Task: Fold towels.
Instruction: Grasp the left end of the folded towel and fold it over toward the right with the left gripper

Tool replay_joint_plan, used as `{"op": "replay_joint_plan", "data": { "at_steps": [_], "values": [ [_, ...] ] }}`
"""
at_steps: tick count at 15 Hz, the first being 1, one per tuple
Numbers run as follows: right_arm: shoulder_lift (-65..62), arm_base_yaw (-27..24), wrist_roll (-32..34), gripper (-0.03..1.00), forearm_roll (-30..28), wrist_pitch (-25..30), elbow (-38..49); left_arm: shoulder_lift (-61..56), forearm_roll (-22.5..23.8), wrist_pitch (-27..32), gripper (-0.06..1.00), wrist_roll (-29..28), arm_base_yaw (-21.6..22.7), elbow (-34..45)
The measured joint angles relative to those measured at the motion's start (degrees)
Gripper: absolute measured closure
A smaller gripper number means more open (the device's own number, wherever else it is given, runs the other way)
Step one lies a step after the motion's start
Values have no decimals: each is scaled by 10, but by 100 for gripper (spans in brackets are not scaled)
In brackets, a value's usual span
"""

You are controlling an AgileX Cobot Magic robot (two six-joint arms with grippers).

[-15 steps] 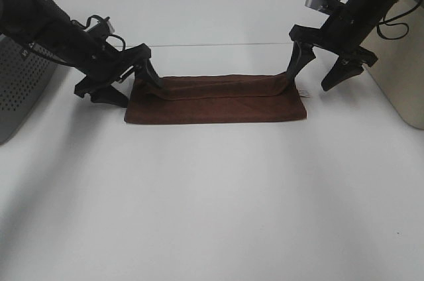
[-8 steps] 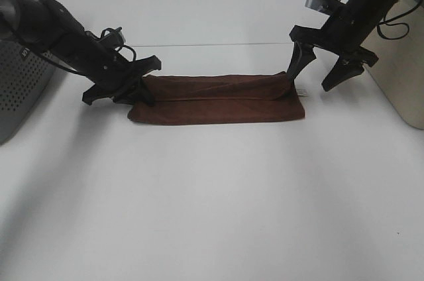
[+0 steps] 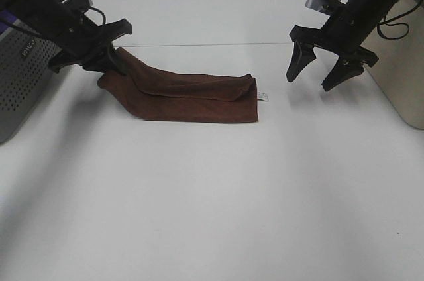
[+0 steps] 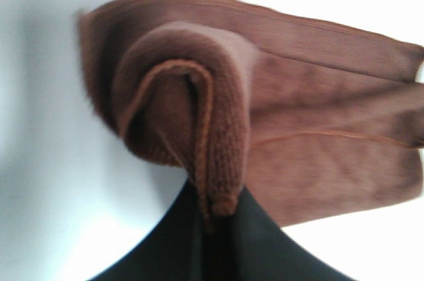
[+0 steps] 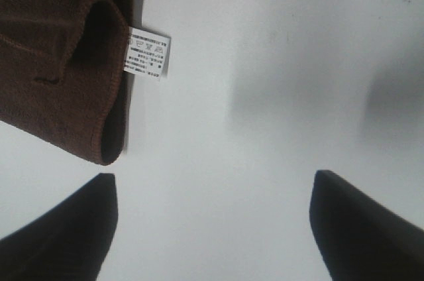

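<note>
A dark reddish-brown towel (image 3: 192, 95) lies folded into a long strip on the white table (image 3: 212, 195). My left gripper (image 3: 114, 61) is shut on the towel's left end and holds it lifted and pulled to the left; the wrist view shows the bunched edge (image 4: 199, 128) pinched between the jaws. A small white label (image 3: 262, 96) sticks out at the towel's right end, also seen in the right wrist view (image 5: 147, 52). My right gripper (image 3: 317, 75) is open and empty, apart from the towel (image 5: 59, 56), to its right.
A grey perforated basket (image 3: 23, 75) stands at the far left, behind my left arm. A beige box (image 3: 404, 62) stands at the right edge behind my right arm.
My right gripper stayed open and still. My left gripper pulled the left end up and to the left, dragging the whole towel leftward.
</note>
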Motion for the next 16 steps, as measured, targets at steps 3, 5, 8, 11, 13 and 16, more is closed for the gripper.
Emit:
{"op": "replay_joint_plan", "data": {
  "at_steps": [3,5,8,11,13,16],
  "values": [
    [0,0,0,20,0,1,0,-1,-54,2,92,0,-53,-48],
    [0,0,0,20,0,1,0,5,-62,-22,92,-1,-98,-67],
    [0,0,0,20,0,1,0,40,-66,-76,88,-25,-142,-74],
    [0,0,0,20,0,1,0,64,-75,-134,74,-30,-172,-74],
    [0,0,0,20,0,1,0,72,-97,-148,64,-30,-187,-74],
    [0,0,0,20,0,1,0,76,-138,-164,44,-31,-193,-75]
  ]
}}
